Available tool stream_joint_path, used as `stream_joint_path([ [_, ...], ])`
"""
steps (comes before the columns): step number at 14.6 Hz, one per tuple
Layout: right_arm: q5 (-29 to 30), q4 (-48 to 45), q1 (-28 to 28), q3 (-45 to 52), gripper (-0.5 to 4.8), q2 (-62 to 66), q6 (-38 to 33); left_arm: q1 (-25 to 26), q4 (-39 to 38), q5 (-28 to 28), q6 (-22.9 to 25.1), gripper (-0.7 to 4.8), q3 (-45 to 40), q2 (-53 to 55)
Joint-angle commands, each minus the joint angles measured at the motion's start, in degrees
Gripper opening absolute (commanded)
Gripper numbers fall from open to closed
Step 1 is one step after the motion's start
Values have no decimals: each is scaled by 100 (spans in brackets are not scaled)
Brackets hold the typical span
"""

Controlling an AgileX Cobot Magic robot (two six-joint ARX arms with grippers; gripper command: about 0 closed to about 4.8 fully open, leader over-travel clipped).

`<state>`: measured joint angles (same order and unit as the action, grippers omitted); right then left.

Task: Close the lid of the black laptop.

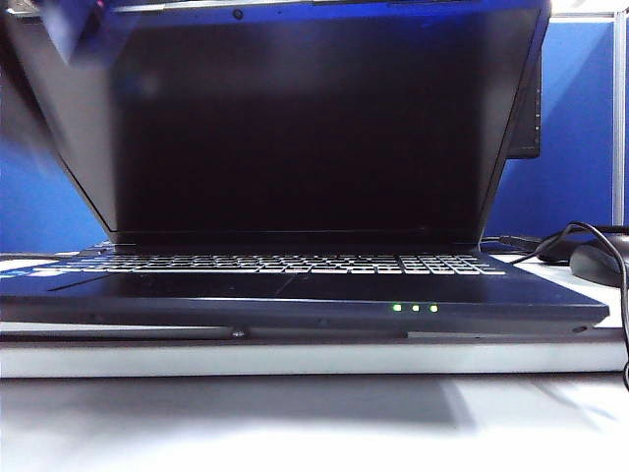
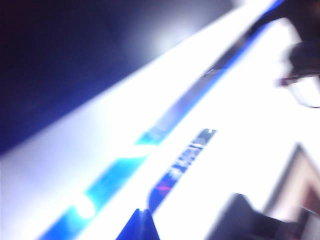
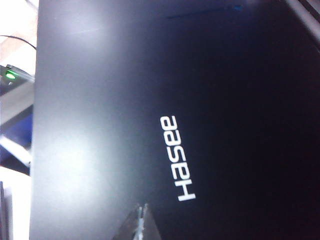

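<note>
The black laptop (image 1: 295, 290) faces the exterior camera, with its white-lettered keyboard (image 1: 285, 264) and three green LEDs showing. Its lid (image 1: 295, 118) leans forward over the keyboard, partly lowered. A blurred blue shape at the lid's top left corner is my left gripper (image 1: 74, 25). In the left wrist view, which is smeared by motion, the left gripper (image 2: 141, 212) has its blue tips pressed together, shut on nothing. The right gripper (image 3: 141, 207) is shut too, its tips against the lid's dark back (image 3: 100, 100) near the white Hasee logo (image 3: 177, 157). The lid hides it in the exterior view.
A black mouse (image 1: 595, 261) and its cables lie to the right of the laptop. Behind the lid's right edge stands a dark monitor (image 1: 531, 118), in front of a blue partition (image 1: 575, 128). The laptop rests on a pale board (image 1: 295, 356) on the white table.
</note>
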<state>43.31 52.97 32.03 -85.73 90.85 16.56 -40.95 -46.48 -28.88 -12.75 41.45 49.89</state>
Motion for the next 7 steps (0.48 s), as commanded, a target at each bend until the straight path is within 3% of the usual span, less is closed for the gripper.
stream_joint_path([
  [1,24,107,17,2,-1,2,-7,-2,-188,-299,-264,-5,144,-809],
  [3,24,205,17,2,-1,2,-7,-2,-94,-358,-520,-5,232,-1349],
  [7,7,297,179,153,-1,2,-7,0,378,299,-713,-5,796,-1867],
])
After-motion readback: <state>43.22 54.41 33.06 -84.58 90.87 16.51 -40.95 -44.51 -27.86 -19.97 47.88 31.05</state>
